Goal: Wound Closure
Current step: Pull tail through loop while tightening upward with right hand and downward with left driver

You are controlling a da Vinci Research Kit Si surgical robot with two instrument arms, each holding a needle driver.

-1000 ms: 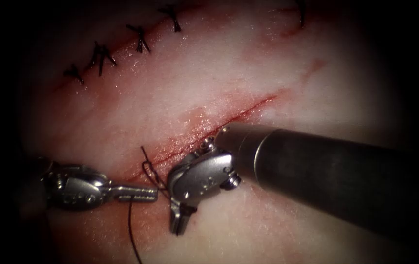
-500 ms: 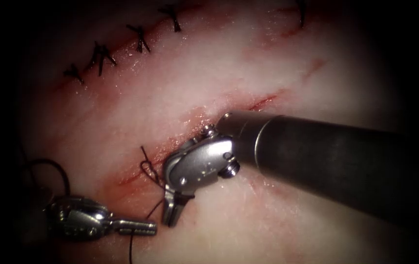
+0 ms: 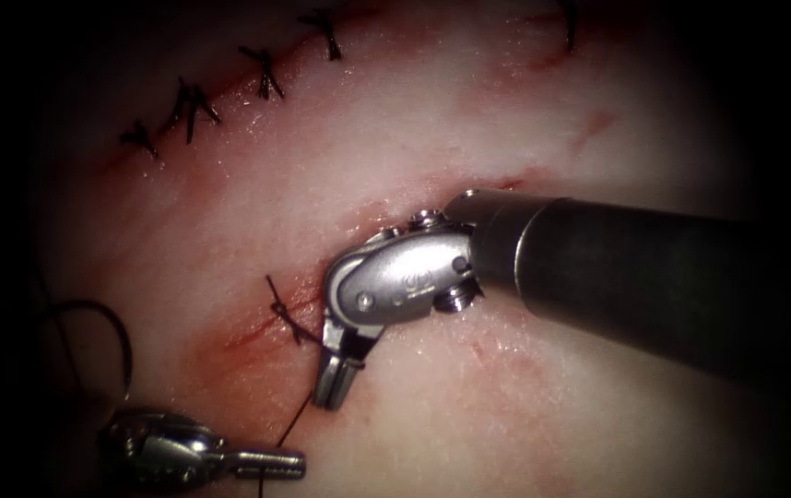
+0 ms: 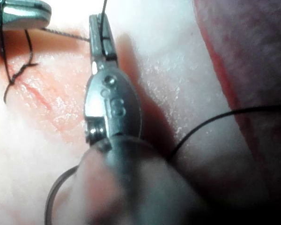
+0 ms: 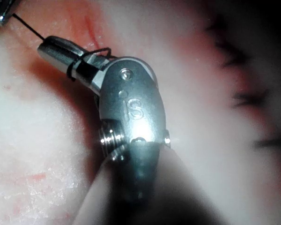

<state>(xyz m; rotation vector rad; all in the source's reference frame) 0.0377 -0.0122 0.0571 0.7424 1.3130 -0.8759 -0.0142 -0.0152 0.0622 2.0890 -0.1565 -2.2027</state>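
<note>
1. The knot sits on the cut, left of the right tool.
2. Right tool's closed jaws have the thread looped around them near the knot.
3. Left tool, farther off and lower left, clamps the same strand, running taut diagonally between them.

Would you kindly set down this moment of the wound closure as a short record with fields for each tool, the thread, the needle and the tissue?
Left tool: silver needle driver, jaws shut on the dark thread, below the cut.
Right tool: silver wristed needle driver, jaws pointing down beside the knot; thread loops around them in the right wrist view.
Thread: runs taut from the left tool up to a knot at the cut.
Needle: cannot tell where it is.
Tissue: pale pork belly with a red cut; finished dark stitches on an upper cut.
</note>
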